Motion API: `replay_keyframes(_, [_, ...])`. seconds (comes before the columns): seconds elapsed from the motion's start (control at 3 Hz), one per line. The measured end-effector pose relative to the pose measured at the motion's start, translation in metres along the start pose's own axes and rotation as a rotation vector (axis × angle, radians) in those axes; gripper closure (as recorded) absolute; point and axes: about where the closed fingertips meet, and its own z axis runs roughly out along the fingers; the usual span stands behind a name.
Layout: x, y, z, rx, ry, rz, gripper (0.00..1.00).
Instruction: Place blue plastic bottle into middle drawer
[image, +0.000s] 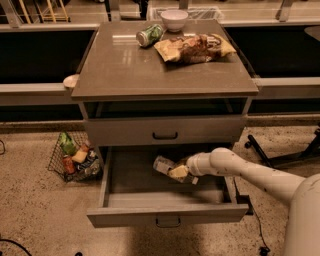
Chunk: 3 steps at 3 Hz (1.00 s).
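The middle drawer (167, 212) is pulled wide open at the bottom of the grey cabinet. My white arm reaches in from the right. My gripper (178, 173) sits inside the drawer, right of centre, low over the floor. It is around the blue plastic bottle (164, 165), a small clear-whitish bottle that lies on its side and sticks out to the left of the gripper.
On the cabinet top (120, 70) lie a green-grey can (149, 35), a white bowl (174, 19) and a snack bag (194, 47). The closed drawer with the black handle (165, 135) hangs just above my arm. A wire basket of packets (74, 156) stands on the floor at the left.
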Motion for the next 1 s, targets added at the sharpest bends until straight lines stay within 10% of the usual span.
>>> replay_keyframes(1.0, [-0.0016, 0.0029, 0.0039, -0.038, -0.014, -0.002, 0.0])
